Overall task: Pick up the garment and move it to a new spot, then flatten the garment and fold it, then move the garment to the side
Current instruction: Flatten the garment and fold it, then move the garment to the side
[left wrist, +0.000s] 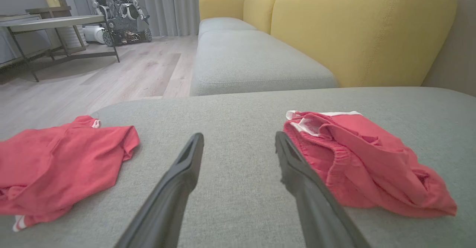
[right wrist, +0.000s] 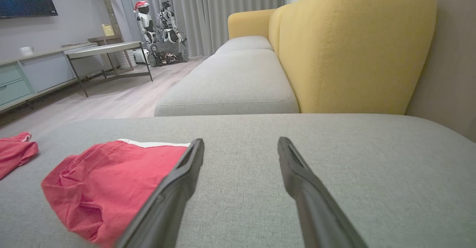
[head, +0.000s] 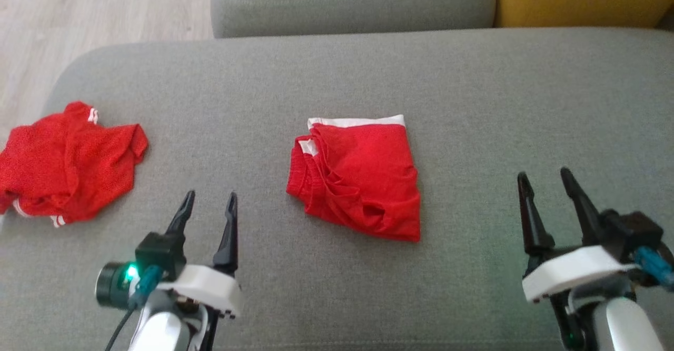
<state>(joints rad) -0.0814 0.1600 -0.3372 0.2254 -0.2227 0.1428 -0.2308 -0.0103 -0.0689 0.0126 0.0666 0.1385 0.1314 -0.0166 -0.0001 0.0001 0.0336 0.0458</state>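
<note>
Hovering claws: left gripper [head: 210,197] and right gripper [head: 543,173] spread, empty, either side of folded garment [head: 358,180].
Garment: looks folded; pinch every layer at its near edge, carry flat.

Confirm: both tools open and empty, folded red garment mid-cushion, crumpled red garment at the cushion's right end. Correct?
Wrong end: the crumpled red garment lies at the left end of the cushion, as the head view shows; the rest stands.
</note>
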